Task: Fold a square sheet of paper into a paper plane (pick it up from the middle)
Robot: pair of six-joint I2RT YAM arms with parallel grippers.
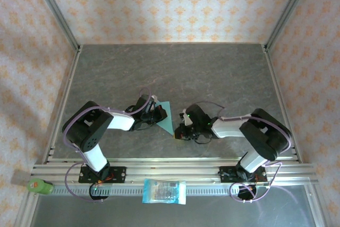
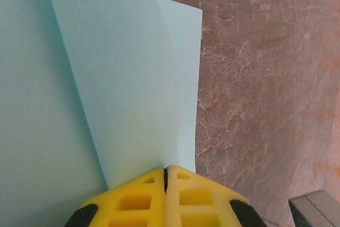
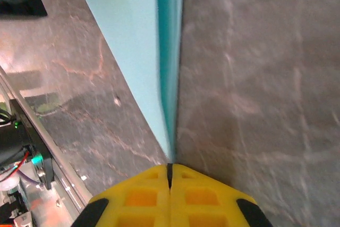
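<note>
A light teal sheet of paper (image 1: 167, 118), already creased into a narrow triangle, sits between two robot arms near the middle of a grey marbled table (image 1: 212, 73). The left gripper (image 1: 158, 114) meets the sheet from the left, and the right gripper (image 1: 181, 130) meets its near, pointed end from the right. In the left wrist view, the yellow fingers (image 2: 135, 201) are pressed together with folded layers of paper rising straight out of the seam between them, so they appear to clamp the sheet. In the right wrist view, the yellow fingers (image 3: 202, 196) are closed too, and the paper's crease tapers right into their tips, though not pinched there. The left gripper likely keeps the sheet steady while the closed right gripper runs along the fold to crease it.
</note>
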